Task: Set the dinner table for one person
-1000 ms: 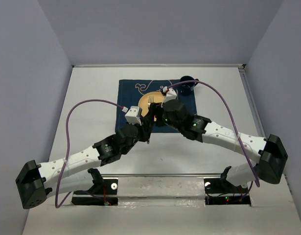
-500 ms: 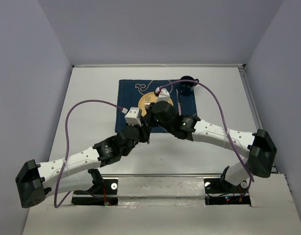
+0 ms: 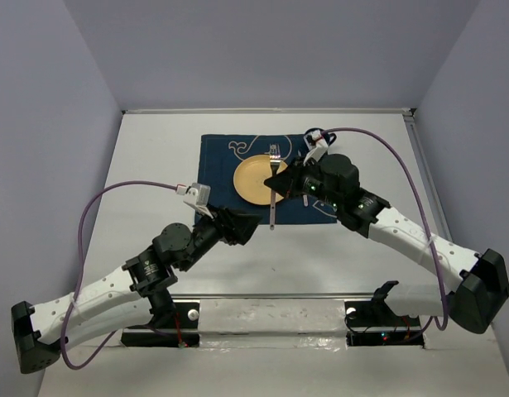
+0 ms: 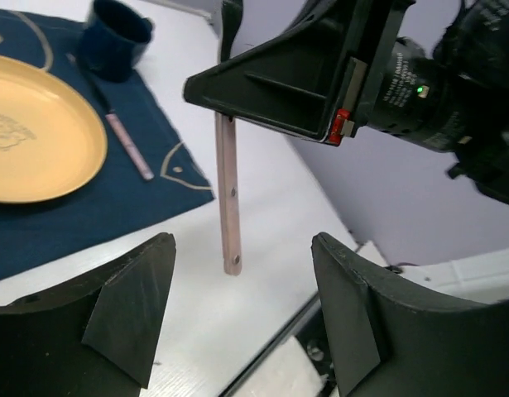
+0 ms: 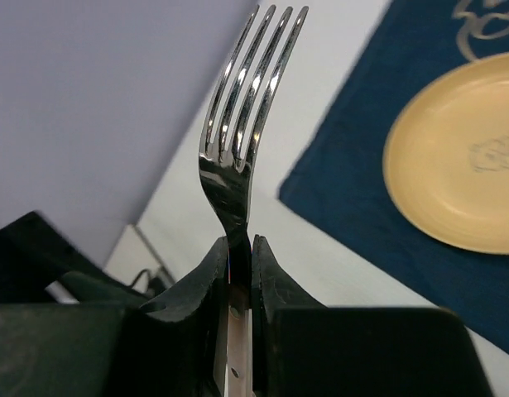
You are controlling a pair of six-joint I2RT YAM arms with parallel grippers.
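My right gripper (image 3: 280, 179) is shut on a fork (image 3: 272, 188) and holds it in the air over the right part of the yellow plate (image 3: 252, 180), above the dark blue placemat (image 3: 217, 165) on the dinner table (image 3: 155, 165). In the right wrist view the jaws (image 5: 240, 248) pinch the fork's neck (image 5: 237, 178), tines up. My left gripper (image 3: 244, 227) stands open just short of the handle's end. The left wrist view shows the pink handle (image 4: 229, 198) hanging ahead of the wide-apart fingers (image 4: 242, 252), touching neither.
A dark blue cup (image 4: 115, 37) and a pink-handled knife (image 4: 126, 145) lie on the placemat's right side (image 4: 88, 207), under my right arm in the top view. A metal rail (image 3: 279, 296) runs along the table's near edge. Walls close in the table's sides.
The left gripper has opened and risen. The right gripper has shut on the fork and risen with it.
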